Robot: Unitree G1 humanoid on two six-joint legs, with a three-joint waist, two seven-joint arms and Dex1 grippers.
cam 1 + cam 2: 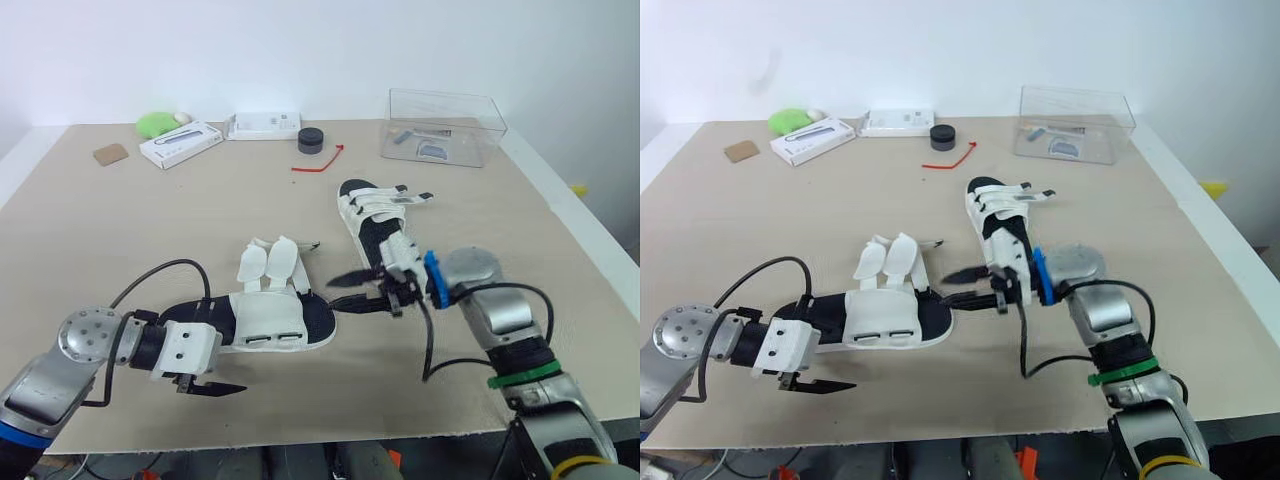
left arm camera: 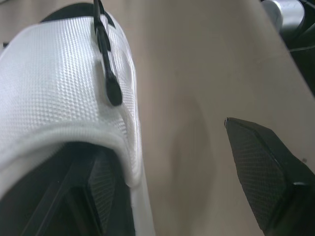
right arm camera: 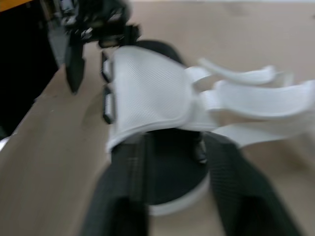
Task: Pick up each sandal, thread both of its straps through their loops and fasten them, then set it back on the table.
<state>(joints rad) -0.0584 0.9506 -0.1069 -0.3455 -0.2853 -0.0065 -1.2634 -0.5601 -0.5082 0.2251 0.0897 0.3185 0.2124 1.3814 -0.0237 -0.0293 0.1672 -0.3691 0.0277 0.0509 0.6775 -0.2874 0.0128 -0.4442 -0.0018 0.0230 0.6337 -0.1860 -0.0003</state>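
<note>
Both grippers at the near sandal (image 1: 272, 320), which lies on the table (image 1: 90, 240).
Right gripper (image 1: 335, 291) is at its toe, jaws spread either side of the tip. Left gripper (image 2: 165, 147) is at its heel, jaws spread, one finger against the sandal. Its straps (image 1: 270, 263) lie unfastened. The far sandal (image 1: 375, 215) lies beyond the toe.

Could read no text, label, brand, number or sign anywhere. Made out only faint dark printing on the long white box (image 1: 180, 144) and on the flat white box (image 1: 263, 125) at the far side of the bench (image 1: 120, 230), too small to read.
</note>
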